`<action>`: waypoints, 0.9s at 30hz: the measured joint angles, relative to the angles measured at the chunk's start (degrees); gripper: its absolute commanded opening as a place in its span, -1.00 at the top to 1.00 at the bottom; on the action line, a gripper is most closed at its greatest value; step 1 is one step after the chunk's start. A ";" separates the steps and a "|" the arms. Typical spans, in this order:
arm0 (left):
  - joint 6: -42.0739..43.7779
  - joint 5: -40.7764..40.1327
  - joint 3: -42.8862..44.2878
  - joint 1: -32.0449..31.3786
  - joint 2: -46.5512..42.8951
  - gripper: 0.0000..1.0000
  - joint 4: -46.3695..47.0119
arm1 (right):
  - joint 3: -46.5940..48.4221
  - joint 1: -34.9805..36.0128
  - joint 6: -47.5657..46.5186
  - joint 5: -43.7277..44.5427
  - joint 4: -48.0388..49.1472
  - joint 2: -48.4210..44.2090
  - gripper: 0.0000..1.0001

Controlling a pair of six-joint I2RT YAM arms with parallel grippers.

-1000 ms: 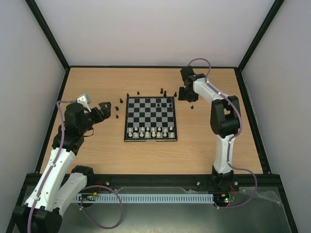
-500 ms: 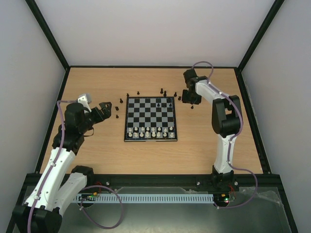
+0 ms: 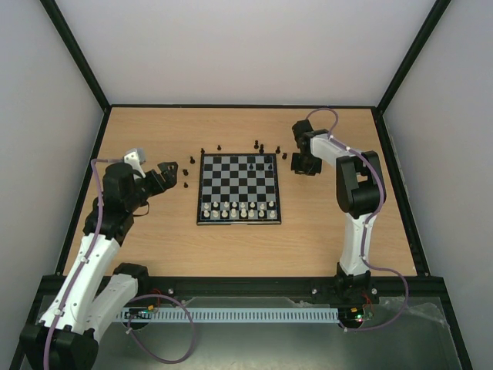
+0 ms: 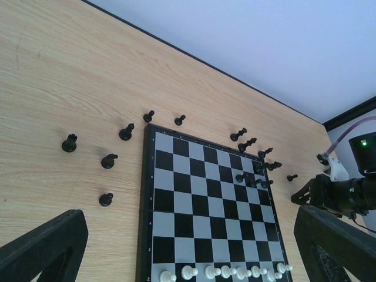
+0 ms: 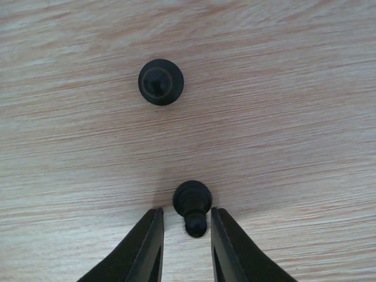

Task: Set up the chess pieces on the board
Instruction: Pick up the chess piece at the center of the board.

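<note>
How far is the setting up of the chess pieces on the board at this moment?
Done: the cream-white pieces stand along the near edge of the board. In hand: the right fingers straddle one black piece on the table, not yet clamped. Left: most other black pieces stand off the board, beyond it and to its left; few are on it.

Seen from above, black pieces (image 4: 69, 143) ring the board (image 3: 239, 185) from 9 to 1 o'clock. Wood (image 3: 323, 223) from 3 to 8 o'clock lies open. A pawn (image 5: 161, 82) stands at 11 o'clock from the right gripper (image 5: 186, 212).
</note>
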 measured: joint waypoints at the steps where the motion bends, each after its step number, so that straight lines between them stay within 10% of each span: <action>1: 0.00 0.09 0.00 0.00 0.00 -0.99 0.00 | -0.04 0.00 0.09 0.07 0.17 -0.02 0.56; 14: 0.00 0.13 0.00 0.00 0.00 -0.99 0.00 | 0.68 -0.11 0.24 0.24 0.44 -0.02 0.42; 27: 0.00 0.13 0.00 0.00 0.00 -0.99 0.00 | 0.68 -0.11 0.26 0.15 0.57 -0.11 0.93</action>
